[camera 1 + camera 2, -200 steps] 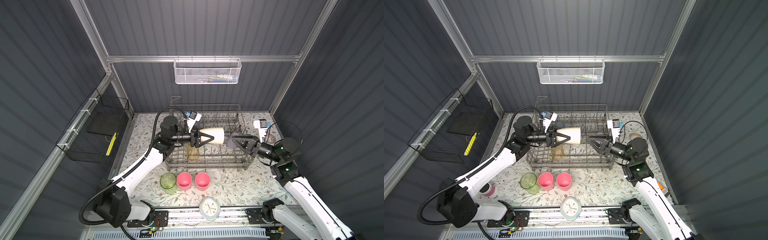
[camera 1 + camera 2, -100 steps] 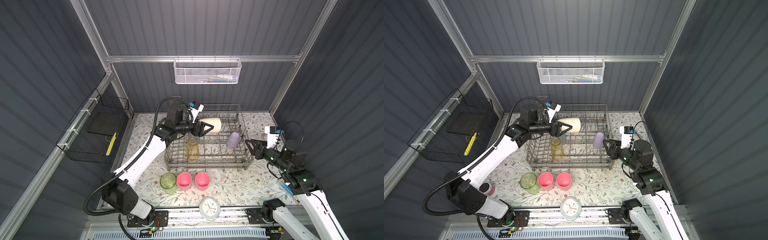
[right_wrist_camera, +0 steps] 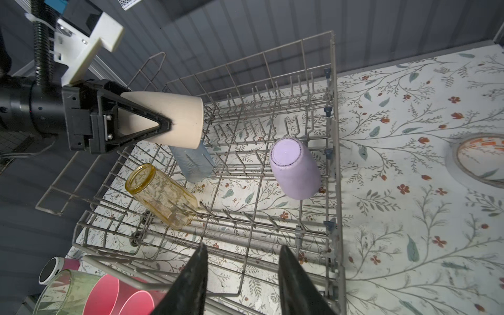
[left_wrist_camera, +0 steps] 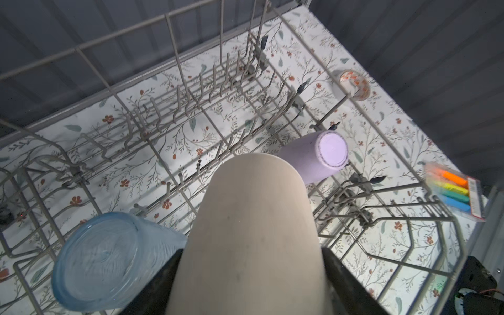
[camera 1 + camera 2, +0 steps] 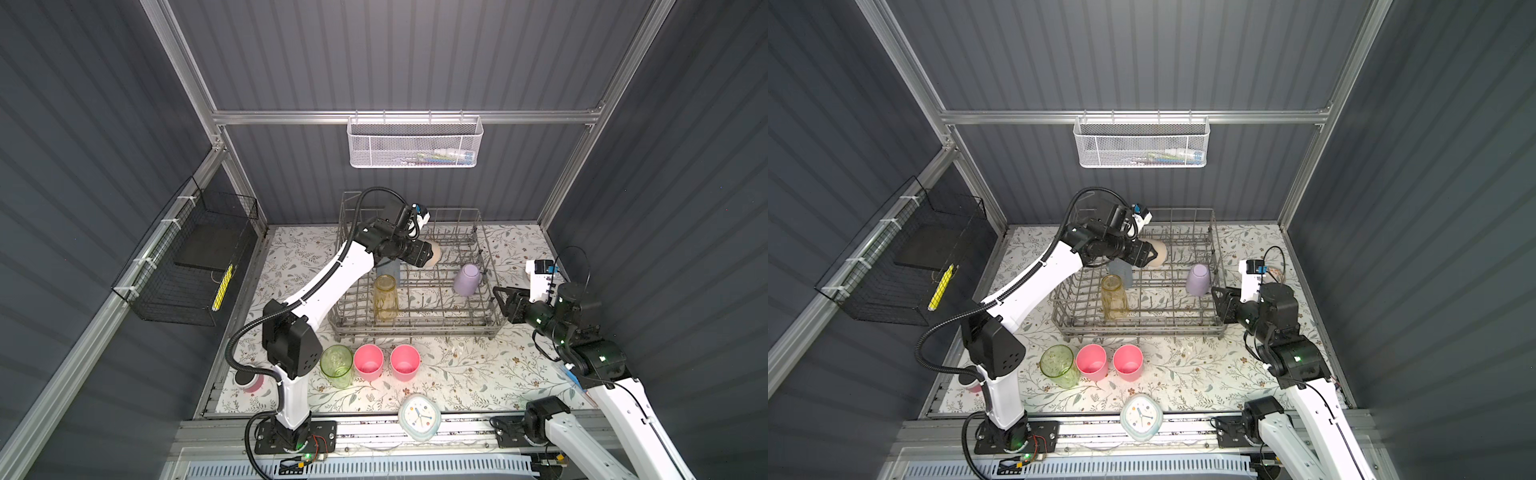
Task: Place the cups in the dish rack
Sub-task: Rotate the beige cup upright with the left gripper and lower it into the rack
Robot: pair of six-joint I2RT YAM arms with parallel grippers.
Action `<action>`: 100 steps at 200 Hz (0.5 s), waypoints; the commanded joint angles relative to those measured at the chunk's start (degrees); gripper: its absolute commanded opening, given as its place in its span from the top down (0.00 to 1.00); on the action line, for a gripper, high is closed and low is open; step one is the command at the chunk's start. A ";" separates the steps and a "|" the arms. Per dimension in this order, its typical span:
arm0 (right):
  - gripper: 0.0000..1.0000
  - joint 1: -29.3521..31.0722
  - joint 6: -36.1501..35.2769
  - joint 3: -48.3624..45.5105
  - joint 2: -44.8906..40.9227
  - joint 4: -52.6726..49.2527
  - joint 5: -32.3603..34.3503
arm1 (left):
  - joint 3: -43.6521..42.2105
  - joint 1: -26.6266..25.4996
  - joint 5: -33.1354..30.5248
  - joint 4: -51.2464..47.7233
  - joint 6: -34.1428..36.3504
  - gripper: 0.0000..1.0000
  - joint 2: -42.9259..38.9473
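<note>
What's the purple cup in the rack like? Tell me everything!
The lavender cup is a small handleless tumbler, opaque and matte, plastic by its look. It sits upside down in the dish rack, flat base up, tilted, near the rack's right wall. A thin dark ring marks the base edge. Only the rack's wires seem to touch it.

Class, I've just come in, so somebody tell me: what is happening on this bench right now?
The left gripper holds the beige cup sideways above the dish rack, not yet set down. The yellow cup, blue cup and lavender cup already sit among the tines. The right gripper is open and empty, beside the rack's right edge. The green cup and two pink cups wait on the table in front.
</note>
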 commanded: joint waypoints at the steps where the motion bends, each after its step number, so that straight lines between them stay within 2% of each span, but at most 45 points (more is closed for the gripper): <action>1: 0.56 -0.38 -1.59 -0.68 -0.45 -1.00 1.23 | 4.48 -0.51 -4.20 -6.55 1.59 0.36 2.50; 36: 0.56 -0.89 -2.06 -1.26 -0.09 -0.77 1.06 | 8.01 -1.61 -6.81 -9.56 2.10 0.35 6.68; 100: 0.56 -1.77 -1.61 -2.18 1.01 0.20 -0.32 | 10.13 -1.88 -5.59 -9.92 2.37 0.35 10.51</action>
